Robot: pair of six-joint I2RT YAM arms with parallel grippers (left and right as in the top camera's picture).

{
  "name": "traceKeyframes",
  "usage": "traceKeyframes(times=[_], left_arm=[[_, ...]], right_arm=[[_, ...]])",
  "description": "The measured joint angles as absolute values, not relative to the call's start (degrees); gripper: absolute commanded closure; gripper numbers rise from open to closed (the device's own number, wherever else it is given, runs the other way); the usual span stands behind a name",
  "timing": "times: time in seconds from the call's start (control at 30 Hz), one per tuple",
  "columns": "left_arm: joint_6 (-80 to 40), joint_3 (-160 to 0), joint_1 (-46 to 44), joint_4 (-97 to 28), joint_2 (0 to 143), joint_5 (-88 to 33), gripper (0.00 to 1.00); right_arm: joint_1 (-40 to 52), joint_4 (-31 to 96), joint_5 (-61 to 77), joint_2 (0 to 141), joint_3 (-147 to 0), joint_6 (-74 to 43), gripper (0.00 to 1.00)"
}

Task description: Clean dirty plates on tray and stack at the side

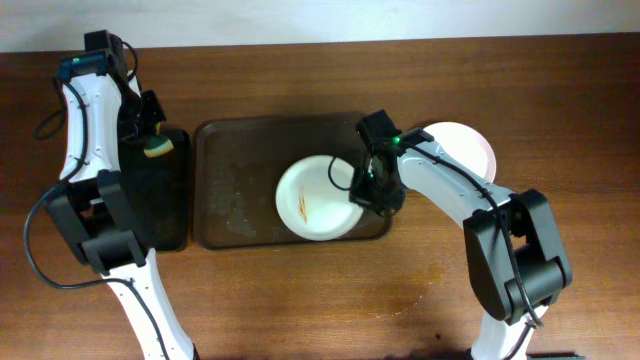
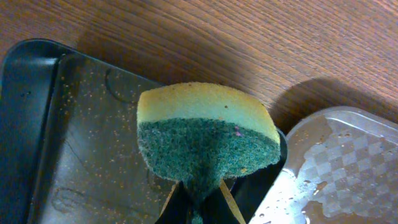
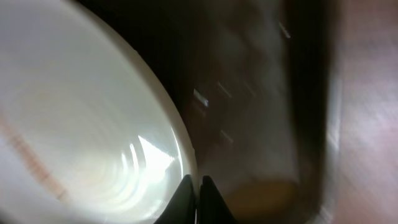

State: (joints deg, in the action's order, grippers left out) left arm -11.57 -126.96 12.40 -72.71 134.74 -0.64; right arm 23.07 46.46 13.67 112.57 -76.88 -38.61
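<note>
One white plate (image 1: 318, 198) with yellow-brown streaks lies on the right part of the large dark brown tray (image 1: 235, 200). My right gripper (image 1: 368, 190) is shut on this plate's right rim; the blurred right wrist view shows the rim (image 3: 81, 124) running between the closed jaws (image 3: 198, 186). Another white plate (image 1: 468, 146) lies on the table right of the tray, partly hidden by the right arm. My left gripper (image 1: 150, 135) is shut on a yellow and green sponge (image 2: 208, 134) and holds it over the far end of the black tray (image 2: 68, 143).
The narrow black tray (image 1: 160, 205) lies left of the brown tray, almost touching it. The brown tray's wet corner (image 2: 336, 168) shows in the left wrist view. Bare wooden table (image 1: 300, 300) runs along the front.
</note>
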Motion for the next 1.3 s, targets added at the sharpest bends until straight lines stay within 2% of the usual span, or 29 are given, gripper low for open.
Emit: traceKeyframes(times=[0.2,0.3,0.37,0.47,0.53,0.73,0.97,1.1,1.3], left_arm=[[-11.57,-126.96,12.40,-71.96,134.74,-1.50,0.99],[-10.63,-126.96,12.32,-71.18,134.74,-1.72,0.99],[-8.21,-126.96,12.12,-71.11,134.74,-2.87,0.99],[-5.15,-126.96,10.33,-71.07,134.74,-4.97,0.99],[-4.45,-126.96,8.58,-71.05,134.74,-6.11,0.99],[-3.84,-126.96,2.15,-70.83,134.74,-10.50,0.99],[-3.84,-125.01,-4.03,-68.45,134.74,-14.20,0.99],[-3.81,-116.40,-7.64,-66.96,134.74,-14.33,0.99],[-3.86,-105.01,-7.94,-58.81,132.90,-15.51,0.99]], right_arm=[[26.17,32.34,10.35,115.04,-77.41,-47.05,0.95],[28.73,30.55,8.03,117.08,-77.41,-49.41,0.60],[28.80,29.85,7.73,117.08,-77.49,-49.60,0.55],[27.79,27.18,7.27,117.08,-77.69,-48.64,0.56],[27.11,25.36,7.03,117.08,-77.69,-48.03,0.63],[26.65,22.52,9.78,119.61,-78.08,-47.27,0.95],[26.65,22.22,13.65,120.33,-78.43,-47.16,0.96],[26.17,22.22,14.55,120.40,-78.43,-47.16,0.96],[25.65,22.24,15.94,120.51,-78.46,-46.74,0.96]])
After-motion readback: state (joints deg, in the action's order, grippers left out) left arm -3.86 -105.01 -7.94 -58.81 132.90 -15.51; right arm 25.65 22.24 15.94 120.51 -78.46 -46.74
